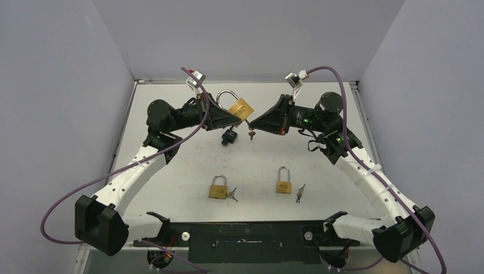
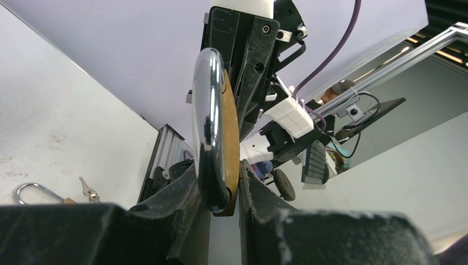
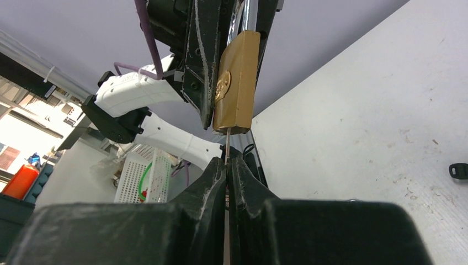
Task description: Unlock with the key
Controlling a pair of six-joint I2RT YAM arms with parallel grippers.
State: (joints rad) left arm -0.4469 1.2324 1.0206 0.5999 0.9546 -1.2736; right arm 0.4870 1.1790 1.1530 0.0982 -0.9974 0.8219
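2 grippers meet above the tabletop's far middle. My left gripper pinches the brass padlock by its body, off the surface; my right gripper presses its fingers together on the key, whose blade enters the lock's bottom.

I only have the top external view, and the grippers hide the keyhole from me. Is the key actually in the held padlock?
Observer: Right wrist view shows the key blade meeting the underside of the padlock; its depth I cannot tell.
Operator: Is it gripped squarely?
Observer: The right gripper pinches it with jaws shut, blade in line with the padlock's body.
Operator: And the padlock?
Observer: Left wrist view shows the left gripper clamping the brass body edge-on.
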